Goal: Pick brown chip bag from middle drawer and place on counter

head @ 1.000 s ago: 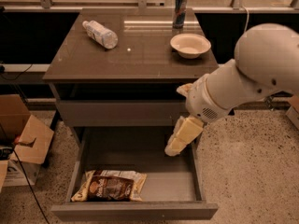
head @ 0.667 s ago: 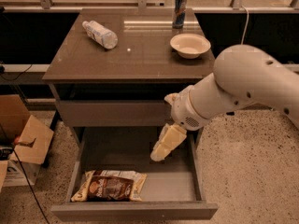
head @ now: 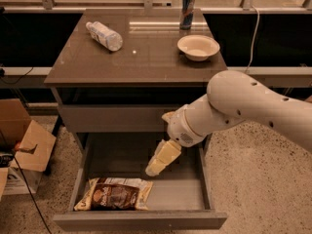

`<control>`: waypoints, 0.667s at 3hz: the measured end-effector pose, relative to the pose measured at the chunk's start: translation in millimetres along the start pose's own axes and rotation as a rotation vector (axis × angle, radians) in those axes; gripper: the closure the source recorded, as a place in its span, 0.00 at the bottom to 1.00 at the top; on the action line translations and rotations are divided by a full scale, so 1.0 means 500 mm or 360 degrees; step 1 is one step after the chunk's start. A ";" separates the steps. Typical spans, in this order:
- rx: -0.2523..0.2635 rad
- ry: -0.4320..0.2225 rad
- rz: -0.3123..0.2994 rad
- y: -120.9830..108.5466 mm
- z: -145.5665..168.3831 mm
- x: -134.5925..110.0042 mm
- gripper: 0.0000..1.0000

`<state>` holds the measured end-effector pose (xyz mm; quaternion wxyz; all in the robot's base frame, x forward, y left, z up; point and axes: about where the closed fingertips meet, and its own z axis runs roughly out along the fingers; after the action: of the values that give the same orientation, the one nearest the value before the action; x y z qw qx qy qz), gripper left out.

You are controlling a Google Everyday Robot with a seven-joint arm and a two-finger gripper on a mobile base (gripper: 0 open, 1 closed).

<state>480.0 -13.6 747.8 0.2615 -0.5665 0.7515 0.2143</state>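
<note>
Since the earlier views, the arm has swung left and lower, carrying the gripper [head: 157, 165] from the drawer's right side toward its middle.

Status:
1. The middle drawer [head: 181, 191] stands pulled out, so access is complete.
2. The brown chip bag [head: 113, 195] lies flat on the drawer floor at the front-left corner, untouched.
3. The gripper hangs inside the drawer opening, angled down and to the left, near the bag's right end but clear of it. It is set wide open. It holds nothing.

Remaining, by my judgement: final descent onto the bag, grasp, lift clear of the drawer walls, transfer, release on the counter [head: 146, 65].

The counter carries a water bottle [head: 104, 35], a bowl [head: 198, 47] and a can [head: 187, 11]. Its front centre looks the most suitable placement zone.
</note>
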 end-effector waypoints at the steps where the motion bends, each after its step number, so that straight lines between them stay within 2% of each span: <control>1: -0.0009 0.0049 -0.0010 0.000 0.031 -0.004 0.00; 2: -0.0060 0.0095 -0.0026 -0.001 0.104 0.001 0.00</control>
<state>488.3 17.7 707.4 0.2299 -0.5835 0.7502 0.2094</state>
